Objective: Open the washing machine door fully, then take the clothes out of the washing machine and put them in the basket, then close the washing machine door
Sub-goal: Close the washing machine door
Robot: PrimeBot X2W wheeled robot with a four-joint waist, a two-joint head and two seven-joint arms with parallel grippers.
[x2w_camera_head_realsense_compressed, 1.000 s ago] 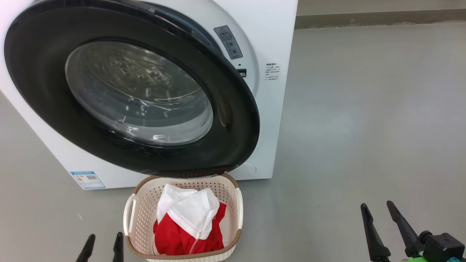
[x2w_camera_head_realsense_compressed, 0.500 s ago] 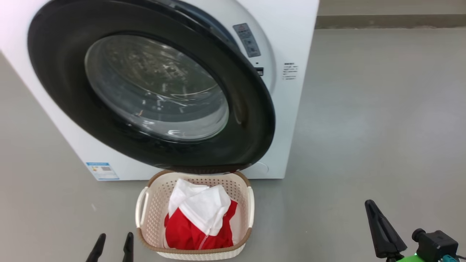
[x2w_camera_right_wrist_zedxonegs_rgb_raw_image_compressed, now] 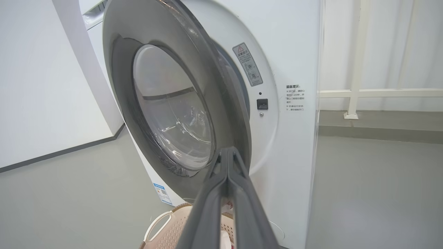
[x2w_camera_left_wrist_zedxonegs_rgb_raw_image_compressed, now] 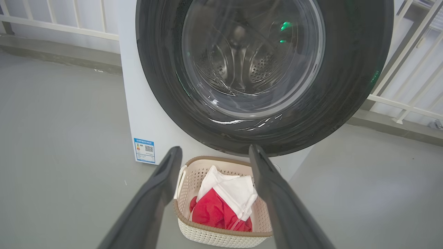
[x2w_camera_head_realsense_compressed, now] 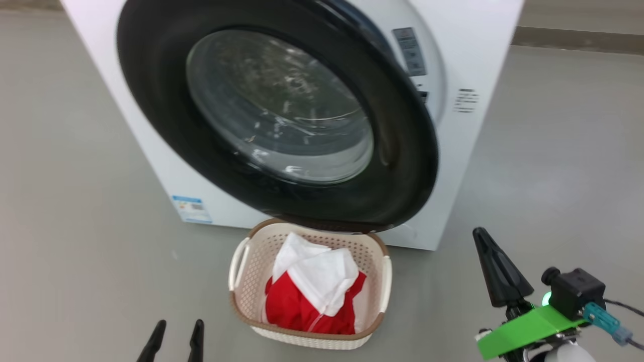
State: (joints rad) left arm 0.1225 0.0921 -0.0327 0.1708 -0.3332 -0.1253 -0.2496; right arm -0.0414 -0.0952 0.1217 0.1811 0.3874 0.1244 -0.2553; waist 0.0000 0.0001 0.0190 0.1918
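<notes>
cream basket (x2w_camera_left_wrist_zedxonegs_rgb_raw_image_compressed: 214, 238) ahead of left fingers (x2w_camera_left_wrist_zedxonegs_rgb_raw_image_compressed: 152, 197)

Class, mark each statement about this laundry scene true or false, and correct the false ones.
1. The clothes lie in the basket. True.
2. The washing machine door is shut flush against the washing machine. False: it stands ajar, swung partway out.
3. The right gripper is shut, with nothing between its fingers. True.
4. The left gripper grips a red garment. False: it is open and empty.
5. The basket stands on top of the washing machine. False: it stands on the floor, below the door.
</notes>
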